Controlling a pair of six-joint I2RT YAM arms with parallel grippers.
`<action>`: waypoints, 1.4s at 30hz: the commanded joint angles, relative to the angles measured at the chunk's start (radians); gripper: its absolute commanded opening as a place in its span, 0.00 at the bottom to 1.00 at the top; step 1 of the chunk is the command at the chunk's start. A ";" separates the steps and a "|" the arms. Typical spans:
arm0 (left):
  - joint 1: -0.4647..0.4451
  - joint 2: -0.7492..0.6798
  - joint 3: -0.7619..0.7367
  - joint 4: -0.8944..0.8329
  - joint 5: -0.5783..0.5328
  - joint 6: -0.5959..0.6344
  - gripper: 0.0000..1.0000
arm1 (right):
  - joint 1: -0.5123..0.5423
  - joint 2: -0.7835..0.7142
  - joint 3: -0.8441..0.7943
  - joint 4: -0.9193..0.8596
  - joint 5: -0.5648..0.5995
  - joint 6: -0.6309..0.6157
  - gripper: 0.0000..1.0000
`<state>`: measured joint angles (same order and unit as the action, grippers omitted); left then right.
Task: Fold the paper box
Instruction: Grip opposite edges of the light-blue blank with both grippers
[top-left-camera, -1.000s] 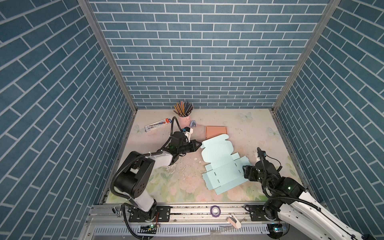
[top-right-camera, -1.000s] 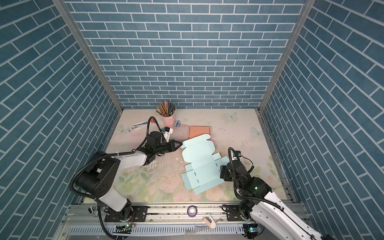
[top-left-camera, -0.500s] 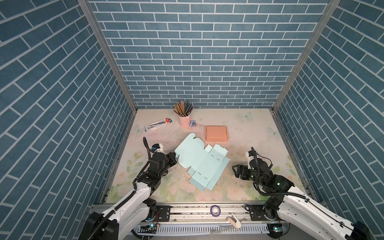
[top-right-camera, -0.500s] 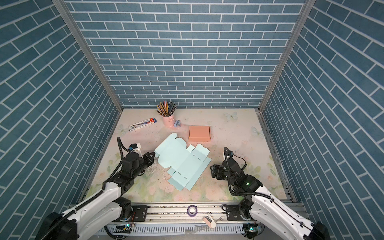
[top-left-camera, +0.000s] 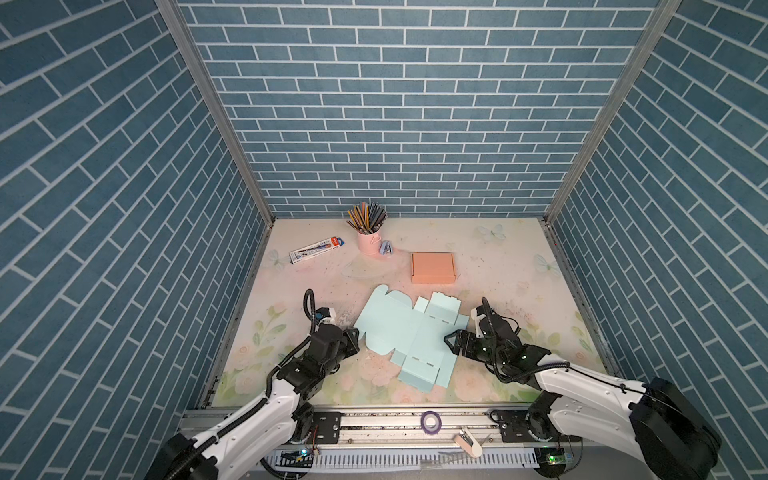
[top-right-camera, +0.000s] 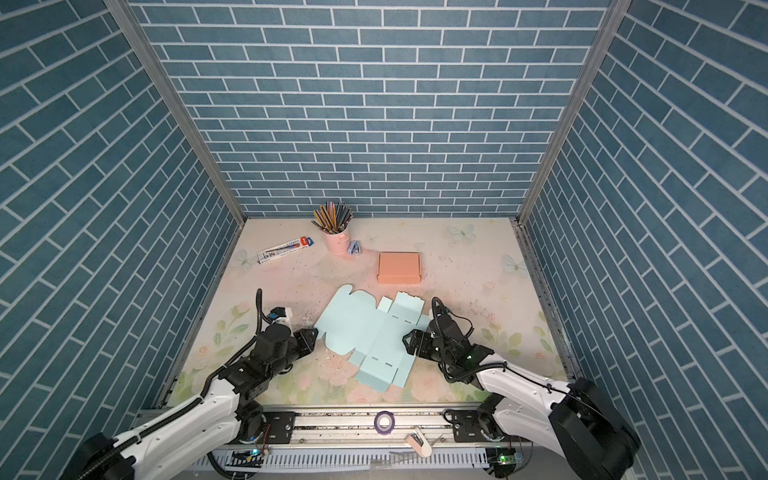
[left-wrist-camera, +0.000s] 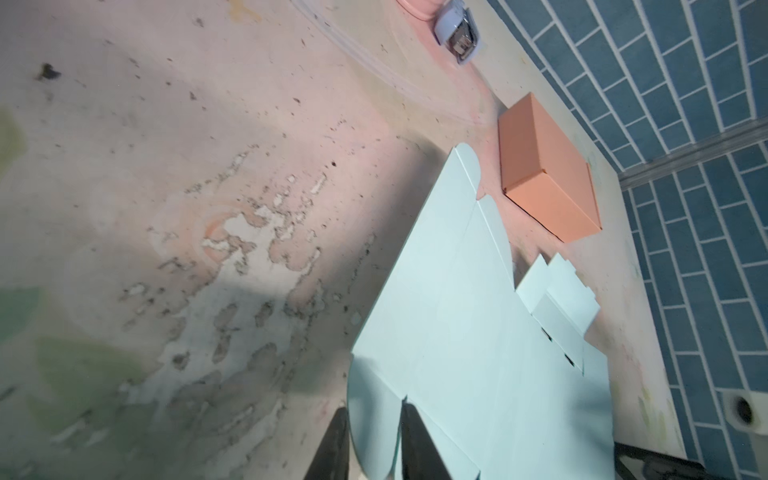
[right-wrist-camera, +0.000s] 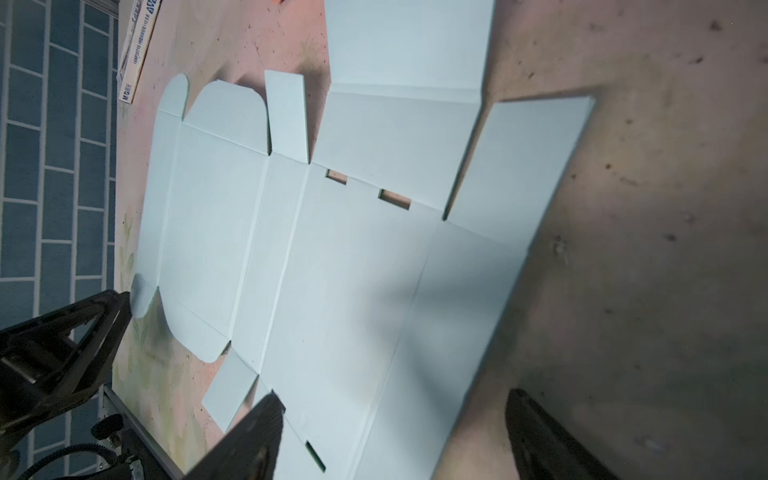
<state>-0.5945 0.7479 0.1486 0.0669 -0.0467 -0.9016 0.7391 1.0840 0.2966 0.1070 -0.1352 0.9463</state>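
Note:
The paper box (top-left-camera: 409, 336) (top-right-camera: 370, 336) is a flat light-blue blank, lying unfolded on the table in both top views. My left gripper (top-left-camera: 355, 336) (top-right-camera: 313, 334) is at its left corner. In the left wrist view the jaws of the left gripper (left-wrist-camera: 374, 440) stand slightly apart, with a rounded tab of the paper box (left-wrist-camera: 457, 311) in the gap. My right gripper (top-left-camera: 451, 343) (top-right-camera: 407, 340) is at the blank's right edge. In the right wrist view the right gripper (right-wrist-camera: 392, 397) is wide open over the paper box (right-wrist-camera: 332, 249), holding nothing.
A folded orange box (top-left-camera: 433, 268) sits behind the blank. Further back stand a pink cup of pencils (top-left-camera: 369, 241), a small blue stapler (top-left-camera: 387, 249) and a long white carton (top-left-camera: 318, 250). Brick walls close in three sides. A purple tape roll (top-left-camera: 429, 420) lies on the front rail.
The blank has shifted left from where it lay a second ago. The left gripper came back from the rear to its left corner and its jaws parted. The right gripper moved in to the right edge.

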 joint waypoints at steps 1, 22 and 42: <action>-0.065 -0.051 -0.016 -0.072 -0.056 -0.017 0.26 | -0.003 0.039 0.024 0.061 0.010 0.040 0.84; -0.134 -0.116 0.149 -0.296 0.078 0.251 0.61 | -0.027 0.088 0.037 0.042 0.089 0.002 0.33; -0.133 0.126 0.216 -0.098 0.110 0.362 0.65 | -0.049 0.182 0.383 -0.515 0.267 -0.436 0.09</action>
<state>-0.7250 0.8211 0.3328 -0.1177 0.0418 -0.5667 0.6952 1.2125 0.6350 -0.2684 0.0597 0.6422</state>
